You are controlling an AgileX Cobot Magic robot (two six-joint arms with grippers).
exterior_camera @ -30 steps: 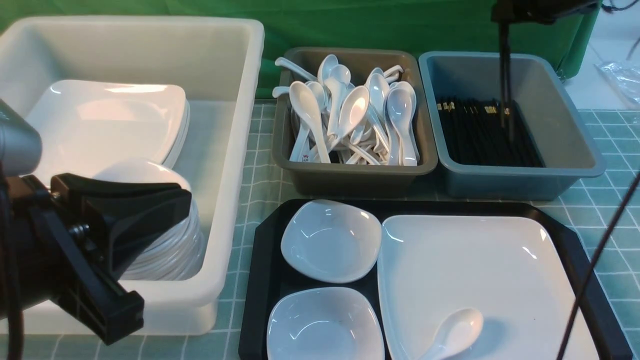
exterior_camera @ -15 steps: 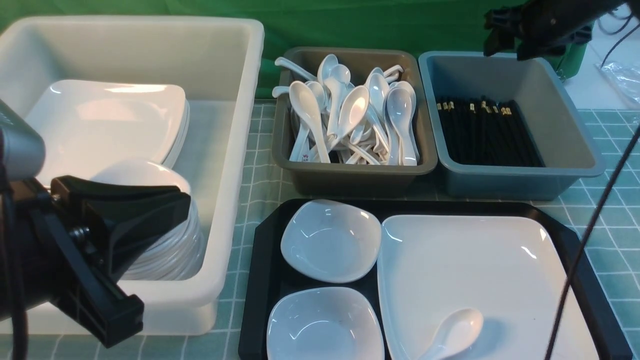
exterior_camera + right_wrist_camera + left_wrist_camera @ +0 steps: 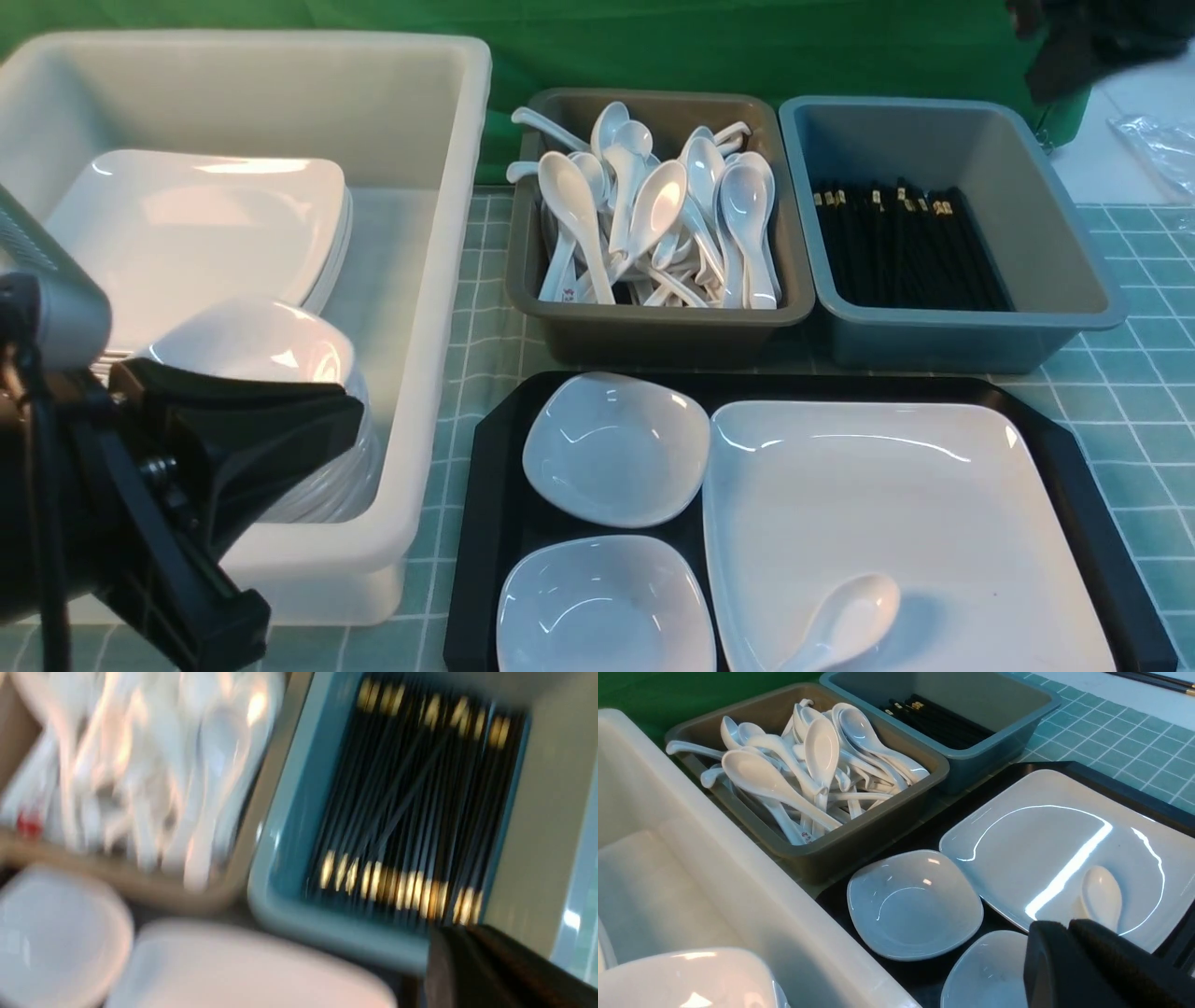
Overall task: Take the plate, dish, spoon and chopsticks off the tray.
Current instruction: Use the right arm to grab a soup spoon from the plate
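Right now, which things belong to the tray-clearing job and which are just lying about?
Job: tray, plate, spoon on it, far small dish, near small dish.
Lying about: white tub, grey tub, blue tub, plastic bag.

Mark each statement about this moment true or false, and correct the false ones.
1. The spoon lies on the plate. True.
2. Chopsticks lie on the tray. False: none are on it; the chopsticks lie in the blue-grey tub.
3. Two dishes, the farther small dish and the nearer small dish, sit on the tray beside the plate. True.
4. The left gripper grips a dish. False: it is shut with nothing between its fingers.
5. The olive-grey tub is empty. False: it is piled with white spoons.
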